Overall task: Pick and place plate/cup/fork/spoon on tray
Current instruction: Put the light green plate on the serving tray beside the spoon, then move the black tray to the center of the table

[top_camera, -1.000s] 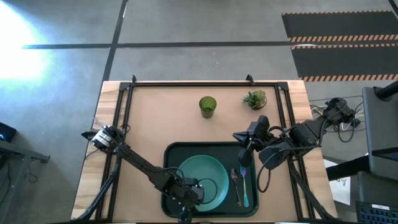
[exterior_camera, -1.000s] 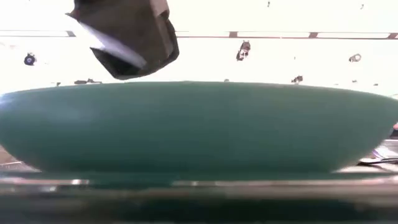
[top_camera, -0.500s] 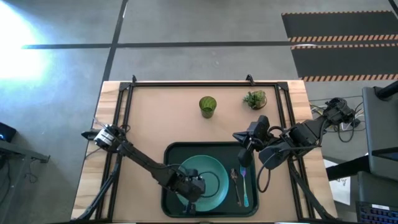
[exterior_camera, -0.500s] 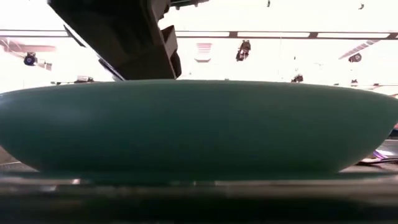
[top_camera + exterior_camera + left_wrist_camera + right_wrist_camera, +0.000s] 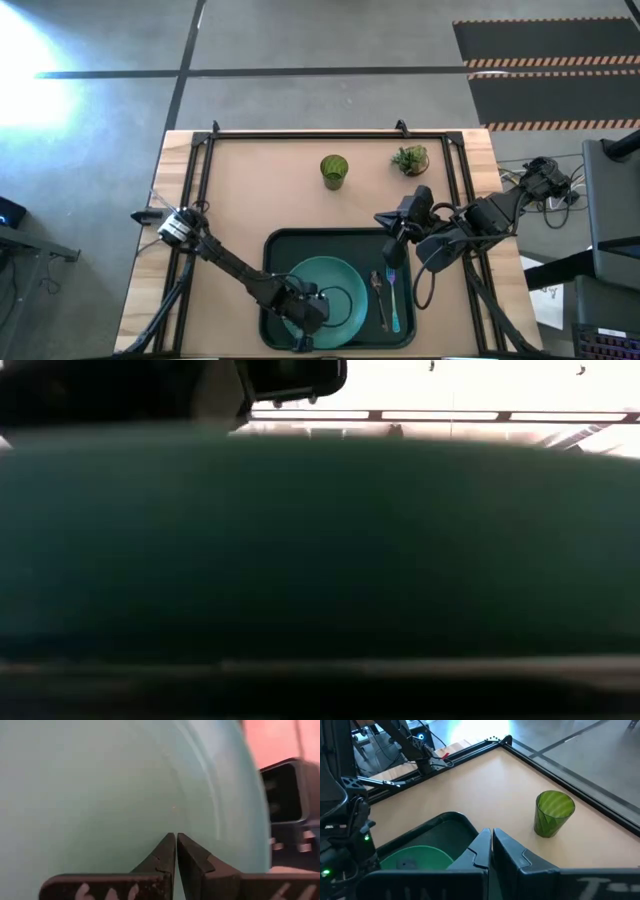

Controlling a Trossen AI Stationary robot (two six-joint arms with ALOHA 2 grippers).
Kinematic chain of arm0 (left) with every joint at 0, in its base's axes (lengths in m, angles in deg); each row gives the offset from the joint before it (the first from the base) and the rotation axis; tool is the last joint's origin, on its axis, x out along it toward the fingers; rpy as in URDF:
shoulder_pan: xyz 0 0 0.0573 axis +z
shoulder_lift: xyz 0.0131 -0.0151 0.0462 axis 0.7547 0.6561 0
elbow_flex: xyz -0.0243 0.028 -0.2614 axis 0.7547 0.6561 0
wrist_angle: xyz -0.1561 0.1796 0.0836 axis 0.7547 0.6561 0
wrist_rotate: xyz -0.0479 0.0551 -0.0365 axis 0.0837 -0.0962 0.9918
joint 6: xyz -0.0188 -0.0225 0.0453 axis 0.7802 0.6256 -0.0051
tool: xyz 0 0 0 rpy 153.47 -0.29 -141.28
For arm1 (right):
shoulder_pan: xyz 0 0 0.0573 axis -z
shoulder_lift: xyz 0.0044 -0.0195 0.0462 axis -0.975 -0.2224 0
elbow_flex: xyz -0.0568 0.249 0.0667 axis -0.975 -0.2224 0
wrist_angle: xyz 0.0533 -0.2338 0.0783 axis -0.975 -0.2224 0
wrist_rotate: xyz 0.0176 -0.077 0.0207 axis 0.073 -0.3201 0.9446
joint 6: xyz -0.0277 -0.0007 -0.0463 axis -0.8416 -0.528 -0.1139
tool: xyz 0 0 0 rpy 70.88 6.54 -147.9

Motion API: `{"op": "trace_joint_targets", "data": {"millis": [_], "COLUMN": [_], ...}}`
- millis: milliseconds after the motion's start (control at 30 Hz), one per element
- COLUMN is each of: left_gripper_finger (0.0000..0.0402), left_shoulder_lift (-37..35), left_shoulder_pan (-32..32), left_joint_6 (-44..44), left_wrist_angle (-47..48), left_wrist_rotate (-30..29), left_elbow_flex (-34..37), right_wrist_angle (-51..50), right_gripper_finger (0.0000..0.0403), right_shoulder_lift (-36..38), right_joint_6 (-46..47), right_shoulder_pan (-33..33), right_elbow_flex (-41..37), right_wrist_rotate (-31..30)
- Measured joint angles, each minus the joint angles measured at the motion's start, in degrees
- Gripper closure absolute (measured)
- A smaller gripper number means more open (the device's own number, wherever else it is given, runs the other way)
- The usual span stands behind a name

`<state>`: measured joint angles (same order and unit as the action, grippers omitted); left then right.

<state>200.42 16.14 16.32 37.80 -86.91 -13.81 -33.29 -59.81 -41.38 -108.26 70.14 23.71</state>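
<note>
Plate (image 5: 320,550) filling low view, tray (image 5: 275,245) probably hidden.

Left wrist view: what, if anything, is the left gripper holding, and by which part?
Nothing. The left gripper is shut with its fingertips together and nothing between them, over the plate.

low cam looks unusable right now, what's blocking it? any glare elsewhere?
Low view: the plate fills the frame as a dark blur, bright ceiling above it. High view: strong glare on the floor at upper left. Left wrist view: the plate is soft-focused behind the left gripper.
</note>
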Motion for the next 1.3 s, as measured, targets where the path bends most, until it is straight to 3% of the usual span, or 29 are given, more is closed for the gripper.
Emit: {"op": "trace_joint_targets", "data": {"millis": [367,500,667,867,1067,1300], "left_gripper_finger": [0.0402,0.0402,0.0402,0.0401,0.0401,0.0401], "left_shoulder_lift": [-0.5,-3.1,-8.4,-17.3,-25.3,-28.5], "left_shoulder_pan": [0.0,0.4,1.0,1.2,1.8,2.1], "left_joint_6": [-3.3,-5.5,-7.5,-6.5,-2.8,0.2], "left_wrist_angle": [-5.2,-4.0,6.2,23.3,33.4,42.6], "left_wrist_rotate": [-2.9,-5.7,-12.5,-23.8,-28.7,-31.2], "left_elbow_flex": [-0.1,-0.8,-1.1,-0.7,-0.4,0.0], "right_wrist_angle": [-0.1,0.0,-0.3,-9.9,-11.0,-3.2], "right_gripper_finger": [0.0394,0.0394,0.0394,0.0394,0.0394,0.0394], "right_shoulder_lift": [0.0,0.0,-0.3,-3.8,-7.9,-11.6], "right_joint_6": [-0.1,0.0,1.8,12.7,21.6,25.4], "right_shoulder_pan": [0.0,0.0,0.0,-0.1,-0.1,0.6], "right_elbow_flex": [-0.1,-0.2,-1.8,-6.3,-15.6,-25.3], "right_wrist_rotate": [0.2,3.7,12.1,17.1,20.9,21.0]}}
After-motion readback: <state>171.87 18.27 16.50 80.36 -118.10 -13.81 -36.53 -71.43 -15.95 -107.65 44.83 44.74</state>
